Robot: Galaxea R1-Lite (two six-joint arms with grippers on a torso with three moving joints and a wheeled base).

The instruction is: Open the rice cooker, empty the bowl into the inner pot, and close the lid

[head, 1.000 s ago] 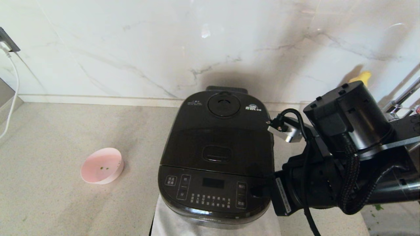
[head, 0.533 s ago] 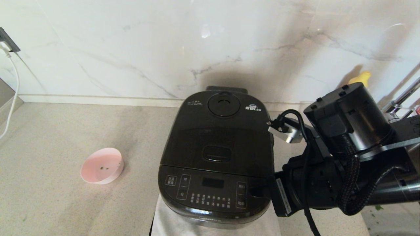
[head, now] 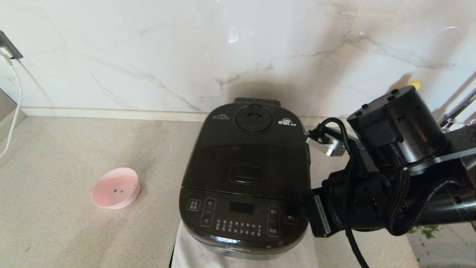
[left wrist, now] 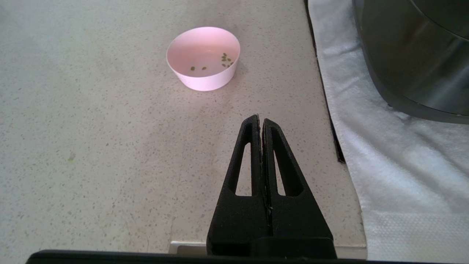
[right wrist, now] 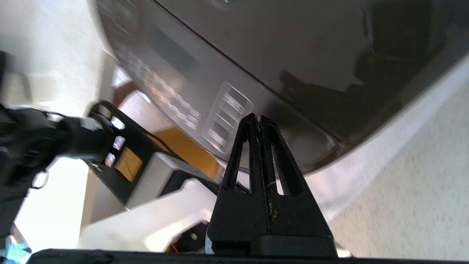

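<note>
The black rice cooker point(head: 245, 178) stands at the middle of the counter with its lid point(head: 249, 145) down, so the inner pot is hidden. Left of it sits a pink bowl point(head: 115, 188) holding only a few green bits point(left wrist: 224, 58). My right arm point(head: 372, 208) lies beside the cooker's front right corner. Its gripper point(right wrist: 259, 117) is shut and empty, tips at the right end of the cooker's point(right wrist: 293, 55) button panel. My left gripper point(left wrist: 259, 118) is shut and empty, low over the counter a short way before the bowl point(left wrist: 203, 58).
A white cloth point(head: 193, 253) lies under the cooker. A wall socket with a white cable point(head: 9, 52) is at the far left, and a tap point(head: 457, 108) at the far right. Green scraps point(head: 427, 230) lie in the sink under the right arm.
My right arm has pulled a little to the right and up. Its dark tip still covers part of the right end of the button panel. Bowl and cooker have not moved.
</note>
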